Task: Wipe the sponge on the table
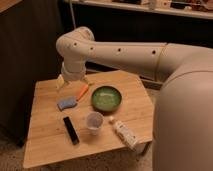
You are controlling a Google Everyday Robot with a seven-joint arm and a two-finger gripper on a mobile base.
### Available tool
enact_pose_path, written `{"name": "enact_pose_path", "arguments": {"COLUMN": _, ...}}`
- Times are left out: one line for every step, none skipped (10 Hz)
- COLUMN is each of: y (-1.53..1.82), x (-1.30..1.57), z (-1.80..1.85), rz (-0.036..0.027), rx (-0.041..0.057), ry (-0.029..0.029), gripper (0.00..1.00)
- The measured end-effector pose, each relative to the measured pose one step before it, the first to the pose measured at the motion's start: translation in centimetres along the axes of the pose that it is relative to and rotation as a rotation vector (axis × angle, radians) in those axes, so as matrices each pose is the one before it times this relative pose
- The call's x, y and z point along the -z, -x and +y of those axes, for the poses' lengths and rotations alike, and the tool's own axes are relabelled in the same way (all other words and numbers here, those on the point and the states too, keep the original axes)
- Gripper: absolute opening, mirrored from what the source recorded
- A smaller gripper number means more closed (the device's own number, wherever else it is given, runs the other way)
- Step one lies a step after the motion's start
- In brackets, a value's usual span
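Gripper (73,83) near sponge (66,103), jaws spread, table (45,145) corner hidden

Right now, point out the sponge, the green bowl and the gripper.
sponge (66,103): camera view, centre of its top face.
green bowl (106,98): camera view, its bare inner floor.
gripper (73,83): camera view, midway between its open fingertips, hanging just beyond the sponge.
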Motion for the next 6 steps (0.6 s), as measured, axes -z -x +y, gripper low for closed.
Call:
{"name": "enact_pose_path", "arguments": {"y": 0.311, "x": 0.173, "z": -0.133, "rz": -0.01184, "rx": 0.01010, "ry": 0.00433, "gripper": 0.80}}
{"name": "enact_pose_path", "arguments": {"y": 1.135, "x": 0.166, "z": -0.336, "rz": -0.03669, "rx": 0.04861, "ry": 0.01372, "gripper": 0.80}}
{"name": "enact_pose_path", "arguments": {"y": 1.556, "x": -0.331, "z": -0.720, "rz": -0.03406, "rx": 0.07214, "ry": 0.00686, "gripper": 0.80}}
{"name": "enact_pose_path", "arguments": {"y": 1.667, "x": -0.621, "z": 0.184, "rz": -0.02594, "rx": 0.09202, "ry": 0.02275, "gripper": 0.80}}
{"name": "enact_pose_path", "arguments": {"y": 1.331, "x": -0.783, "z": 0.505, "rz": -0.01668, "rx": 0.11048, "ry": 0.02903, "gripper": 0.80}}
{"name": "enact_pose_path", "arguments": {"y": 1.176, "x": -1.032, "z": 0.369, "rz": -0.00567, "rx": 0.11649, "ry": 0.03943, "gripper": 0.80}}
